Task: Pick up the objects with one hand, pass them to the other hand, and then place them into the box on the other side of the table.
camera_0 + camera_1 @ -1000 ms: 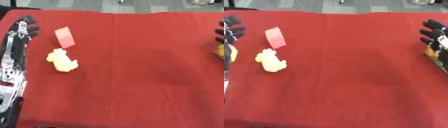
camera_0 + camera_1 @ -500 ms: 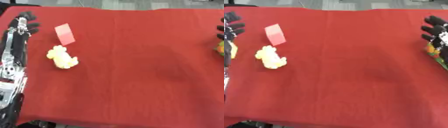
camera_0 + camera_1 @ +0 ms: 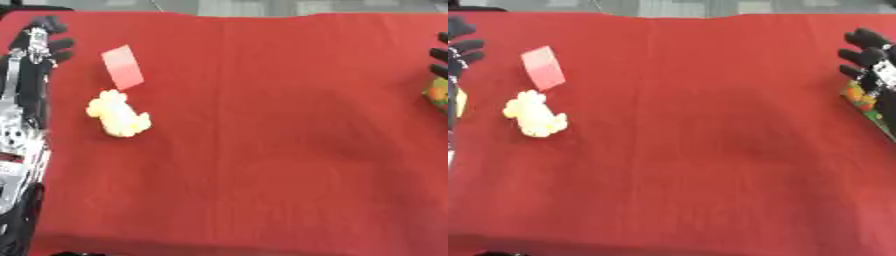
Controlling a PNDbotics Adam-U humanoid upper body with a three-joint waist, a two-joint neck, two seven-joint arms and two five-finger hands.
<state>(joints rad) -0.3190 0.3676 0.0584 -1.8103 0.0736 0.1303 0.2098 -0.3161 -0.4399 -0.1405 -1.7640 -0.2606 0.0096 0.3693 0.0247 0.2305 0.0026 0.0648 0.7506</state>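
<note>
No readable text, label or number anywhere.

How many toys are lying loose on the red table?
At least 3; near the left side: a pink block toward the far edge and a yellow lumpy toy just in front of it. Something orange and green shows under the right hand; more may be hidden there.

1. The black right hand (image 3: 871,57) is running off the right edge; dark fingers and part of the hand are showing.
2. An orange and green item (image 3: 857,97) beside it is sitting partly behind the hand, too blurred to identify.
3. The pale yellow lumpy object (image 3: 116,115) is looking too blurred to name.
</note>
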